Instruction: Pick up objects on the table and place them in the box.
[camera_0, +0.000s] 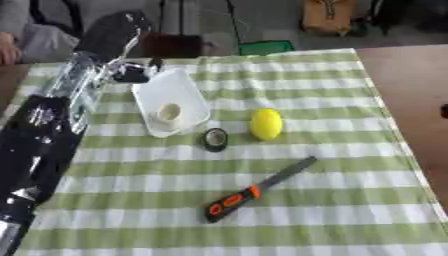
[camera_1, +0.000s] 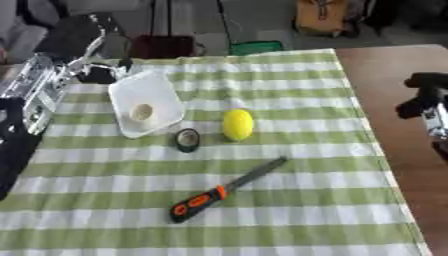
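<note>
Your left hand (camera_0: 131, 74) hovers at the white plastic box's (camera_0: 175, 90) far corner, finger state unclear; your right hand (camera_1: 418, 102) waits at the table's right edge, fingers unreadable.

1 cream roll (camera_0: 169, 112) lies in the box.

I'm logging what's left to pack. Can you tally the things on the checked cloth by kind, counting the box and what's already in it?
White box: 1
Pale round thing in the box: 1
Yellow ball: 1
Dark tape roll: 1
File with orange-and-black handle: 1
Total: 5
</note>
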